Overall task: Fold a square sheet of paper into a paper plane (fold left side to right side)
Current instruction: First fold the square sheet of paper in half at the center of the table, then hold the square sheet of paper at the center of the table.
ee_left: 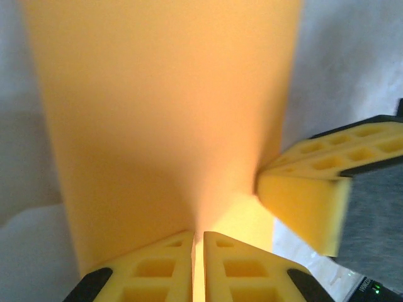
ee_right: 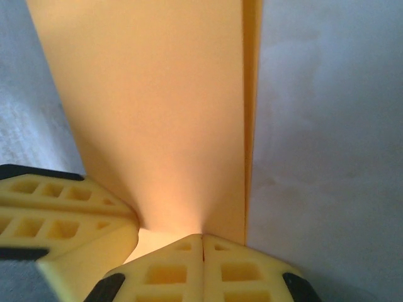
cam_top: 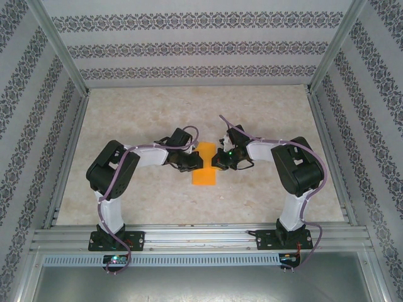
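Observation:
The square sheet of paper (cam_top: 203,171) lies in the middle of the table as a narrow, upright orange strip, folded over on itself. My left gripper (cam_top: 191,165) meets its left edge and my right gripper (cam_top: 218,162) its right edge. In the left wrist view the paper (ee_left: 164,107) rises from my left gripper (ee_left: 198,234), which is closing on it. The right arm's fingers (ee_left: 302,201) press in beside it. In the right wrist view my right gripper (ee_right: 203,236) is shut on the paper (ee_right: 157,107), whose doubled layer edge (ee_right: 252,94) shows. A paper plane is out of view.
The table is pale marbled stone (cam_top: 138,119) inside a metal frame (cam_top: 69,157) with patterned walls. Both arms bend inward from their bases at the near rail (cam_top: 201,236). Open tabletop lies behind and to both sides of the paper.

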Motion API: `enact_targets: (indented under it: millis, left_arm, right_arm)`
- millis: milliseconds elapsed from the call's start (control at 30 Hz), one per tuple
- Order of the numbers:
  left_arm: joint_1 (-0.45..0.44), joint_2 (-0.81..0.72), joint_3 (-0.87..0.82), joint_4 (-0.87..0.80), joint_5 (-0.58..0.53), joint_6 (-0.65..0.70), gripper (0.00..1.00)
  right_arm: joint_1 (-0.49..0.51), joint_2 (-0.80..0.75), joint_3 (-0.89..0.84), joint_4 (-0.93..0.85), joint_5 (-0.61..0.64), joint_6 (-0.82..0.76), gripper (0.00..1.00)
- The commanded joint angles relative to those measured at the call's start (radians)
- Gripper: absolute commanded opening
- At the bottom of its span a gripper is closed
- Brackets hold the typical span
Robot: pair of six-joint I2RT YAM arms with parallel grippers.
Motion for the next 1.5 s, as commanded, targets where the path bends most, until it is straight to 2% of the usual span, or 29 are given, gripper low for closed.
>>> enact_targets:
  millis: [0,300,567,767,1000,1467]
  left_arm:
    - [0.017,0.013,-0.024,0.028,-0.024,-0.015,0.13]
    - [0.063,-0.014,-0.087,-0.003,-0.053,0.016,0.12]
    - [0.103,-0.11,-0.142,-0.028,-0.059,0.057,0.08]
    - [0.077,-0.173,-0.117,-0.007,0.003,0.081,0.06]
    - [0.013,-0.09,-0.037,0.049,0.05,0.047,0.05]
    - [0.01,0.011,-0.022,0.007,0.004,0.049,0.05]
  right_arm:
    - [0.011,0.084,-0.034,-0.14,0.179,-0.031,0.0]
    - [0.006,0.084,-0.028,-0.19,0.227,-0.049,0.0]
    - [0.003,0.072,-0.028,-0.186,0.219,-0.055,0.0]
    - [0.005,0.069,-0.023,-0.183,0.206,-0.054,0.0]
    - [0.006,0.071,-0.025,-0.181,0.207,-0.054,0.0]
    - [0.009,0.062,-0.022,-0.175,0.189,-0.066,0.0]
